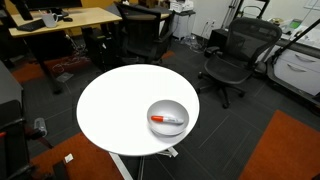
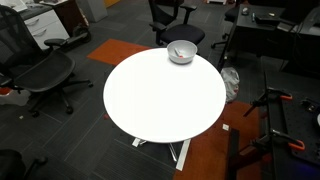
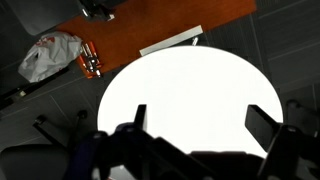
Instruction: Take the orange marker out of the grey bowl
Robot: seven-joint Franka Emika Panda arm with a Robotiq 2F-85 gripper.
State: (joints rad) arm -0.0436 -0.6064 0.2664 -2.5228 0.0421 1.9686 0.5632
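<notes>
The grey bowl (image 1: pixel 167 117) is a shiny metal bowl near the edge of the white round table (image 1: pixel 110 105). The orange marker (image 1: pixel 166 119) lies inside it, red-orange with a pale end. In an exterior view the bowl (image 2: pixel 181 51) sits at the table's far edge and the marker shows only as a faint streak. An exterior view shows part of the arm at the top left. In the wrist view my gripper (image 3: pixel 200 125) hangs high over the white table (image 3: pixel 185 85), its two dark fingers wide apart and empty. A sliver of the bowl is at the bottom edge of the wrist view.
Black office chairs (image 1: pixel 235 55) stand around the table, with a wooden desk (image 1: pixel 65 20) behind. Orange carpet patches (image 2: pixel 125 48) lie on the dark floor. A white plastic bag (image 3: pixel 47 55) and a small red item (image 3: pixel 90 58) lie on the floor below.
</notes>
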